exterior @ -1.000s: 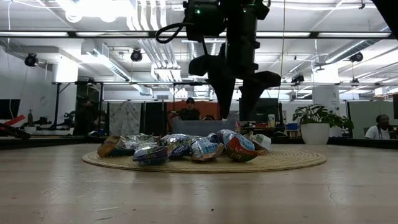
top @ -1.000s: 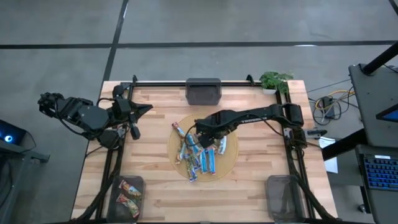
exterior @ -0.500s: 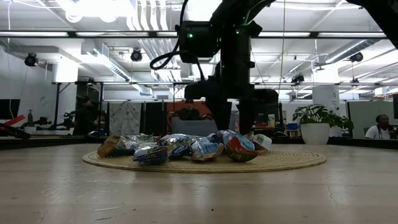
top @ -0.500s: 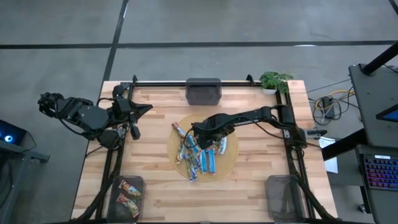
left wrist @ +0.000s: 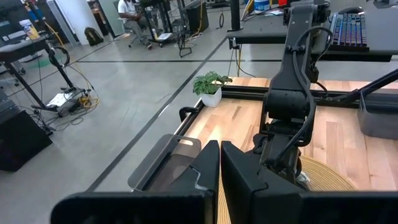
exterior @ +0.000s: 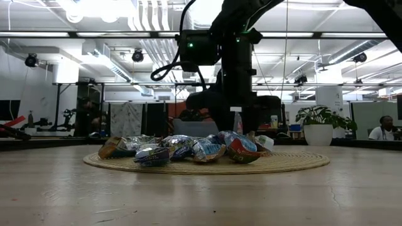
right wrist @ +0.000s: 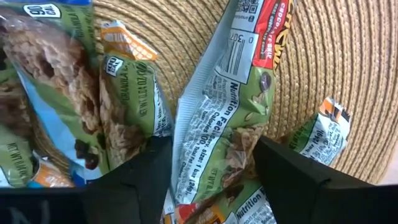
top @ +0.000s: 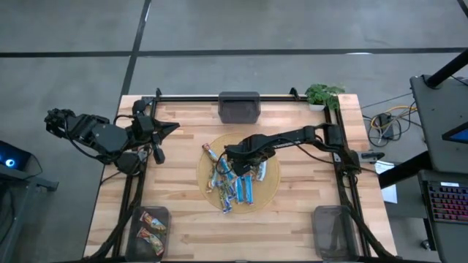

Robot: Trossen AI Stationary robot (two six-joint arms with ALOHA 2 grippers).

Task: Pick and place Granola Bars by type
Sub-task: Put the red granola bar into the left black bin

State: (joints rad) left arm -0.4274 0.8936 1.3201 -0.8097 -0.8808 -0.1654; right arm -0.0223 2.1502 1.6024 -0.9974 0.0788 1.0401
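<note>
Over the Granola Bars [top: 235, 177], right gripper [top: 232, 155] straddles one, fingers spread

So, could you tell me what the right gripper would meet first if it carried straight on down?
Most likely the red-ended granola bar lying between the open jaws of the right gripper, on the woven mat; its depth is hard to judge.

About ten Granola Bars [top: 235, 181]; three bins [top: 239, 107]
</note>
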